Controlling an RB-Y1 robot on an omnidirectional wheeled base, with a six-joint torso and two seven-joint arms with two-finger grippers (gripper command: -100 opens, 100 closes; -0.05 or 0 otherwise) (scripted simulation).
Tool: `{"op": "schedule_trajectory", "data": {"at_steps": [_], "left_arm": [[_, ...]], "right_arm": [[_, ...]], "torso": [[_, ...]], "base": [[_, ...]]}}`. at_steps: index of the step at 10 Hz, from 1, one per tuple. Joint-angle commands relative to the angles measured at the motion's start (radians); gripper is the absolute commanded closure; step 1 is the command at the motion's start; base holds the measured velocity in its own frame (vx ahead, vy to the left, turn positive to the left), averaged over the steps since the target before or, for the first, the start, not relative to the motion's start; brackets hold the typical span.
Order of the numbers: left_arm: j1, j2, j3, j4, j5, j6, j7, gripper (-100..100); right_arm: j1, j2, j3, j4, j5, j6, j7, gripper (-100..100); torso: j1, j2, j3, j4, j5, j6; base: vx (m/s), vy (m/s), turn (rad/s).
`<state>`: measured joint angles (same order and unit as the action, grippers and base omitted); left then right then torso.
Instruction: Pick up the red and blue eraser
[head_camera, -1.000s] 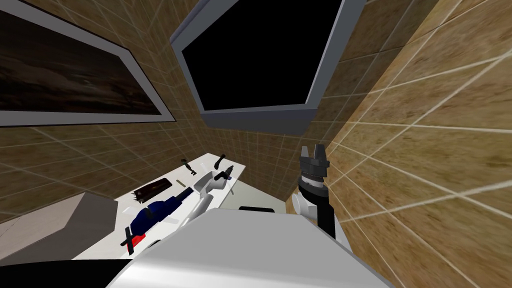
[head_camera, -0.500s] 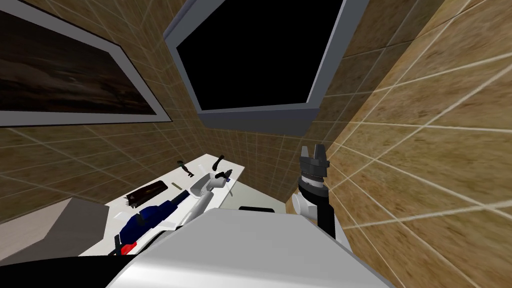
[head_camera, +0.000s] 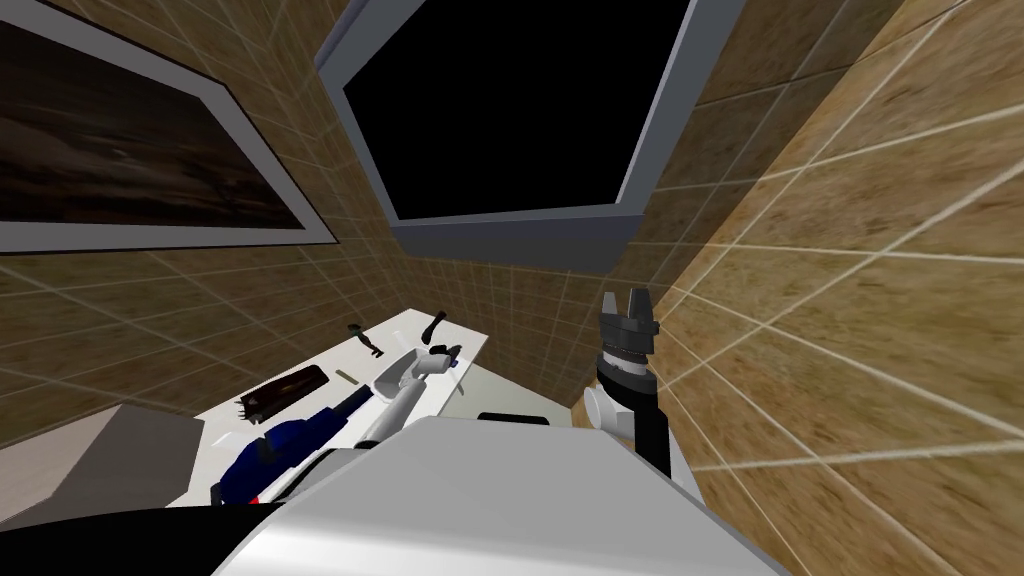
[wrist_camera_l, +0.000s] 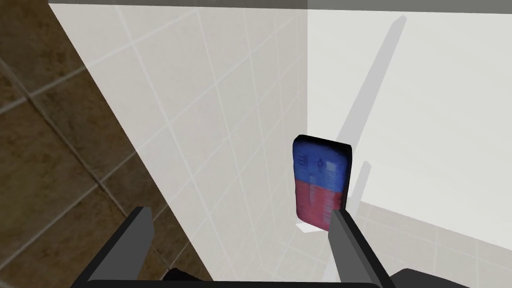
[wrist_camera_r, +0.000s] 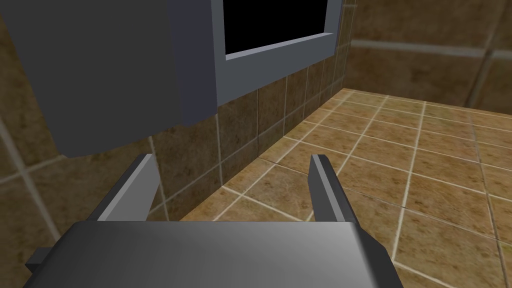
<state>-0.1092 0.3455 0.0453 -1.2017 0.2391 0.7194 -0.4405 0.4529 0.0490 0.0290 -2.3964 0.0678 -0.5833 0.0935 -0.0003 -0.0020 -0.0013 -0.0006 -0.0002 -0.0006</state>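
I read the left gripper (wrist_camera_l: 239, 212) as jaws apart and the nearer arm. The flat rectangular red and blue eraser (wrist_camera_l: 321, 182) sits just beyond one fingertip (wrist_camera_l: 345, 235), off the gap's centre, long axis along the fingers.

The eraser (wrist_camera_l: 321, 182) is two-toned, one half blue and the other red. The halves meet in a straight line across its middle, both carry faint paler printing, and a black rim edges the blue end. The bench (wrist_camera_l: 430, 90) is plain white, crossed by soft grey shadows. The left pincer (wrist_camera_l: 239, 216) and right pincer (wrist_camera_r: 232, 162) have mid-grey fingers on dark bodies. The wall (head_camera: 850, 250) is mottled brown tile gridded with pale grout, and the floor (wrist_camera_r: 400, 150) is lighter tan tile. A slate-grey window frame (head_camera: 520, 235) surrounds a black area (head_camera: 520, 100). Near the bench's left edge lies a dark blue object (head_camera: 300, 438).
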Motion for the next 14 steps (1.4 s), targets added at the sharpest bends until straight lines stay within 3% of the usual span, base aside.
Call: {"op": "schedule_trajectory", "data": {"at_steps": [1, 2, 7, 11, 12, 14], "left_arm": [[-0.028, 0.010, 0.008, 0.050, 0.015, 0.050, -0.025, -100], [-0.028, 0.010, 0.008, 0.053, 0.015, 0.073, -0.025, -100], [-0.093, 0.041, 0.032, 0.175, 0.067, 0.212, -0.092, -100], [-0.131, 0.061, 0.049, 0.272, 0.099, 0.298, -0.131, -100], [-0.131, 0.061, 0.049, 0.272, 0.099, 0.303, -0.131, -100], [-0.164, 0.081, 0.065, 0.338, 0.127, 0.369, -0.165, -100]], "right_arm": [[0.000, 0.000, 0.000, 0.000, 0.000, 0.000, 0.000, 0], [0.000, 0.000, 0.000, 0.000, 0.000, 0.000, 0.000, 0], [0.000, 0.000, 0.000, 0.000, 0.000, 0.000, 0.000, 0], [0.000, 0.000, 0.000, 0.000, 0.000, 0.000, 0.000, 0], [0.000, 0.000, 0.000, 0.000, 0.000, 0.000, 0.000, 0], [0.000, 0.000, 0.000, 0.000, 0.000, 0.000, 0.000, 0]], "torso": [[0.000, 0.000, 0.000, 0.000, 0.000, 0.000], [0.000, -0.001, 0.000, 0.000, 0.000, 0.000], [-0.001, -0.001, -0.001, 0.000, 0.000, 0.000], [0.000, -0.001, -0.001, 0.000, 0.000, 0.000], [0.000, -0.002, -0.001, 0.000, 0.000, 0.000], [0.000, -0.001, -0.001, 0.000, 0.000, 0.000]], "base": [[0.048, -0.013, -0.011], [0.046, -0.015, -0.007], [0.057, -0.010, -0.007], [0.060, -0.006, -0.005], [0.055, 0.000, -0.006], [0.065, -0.007, -0.002]]}}
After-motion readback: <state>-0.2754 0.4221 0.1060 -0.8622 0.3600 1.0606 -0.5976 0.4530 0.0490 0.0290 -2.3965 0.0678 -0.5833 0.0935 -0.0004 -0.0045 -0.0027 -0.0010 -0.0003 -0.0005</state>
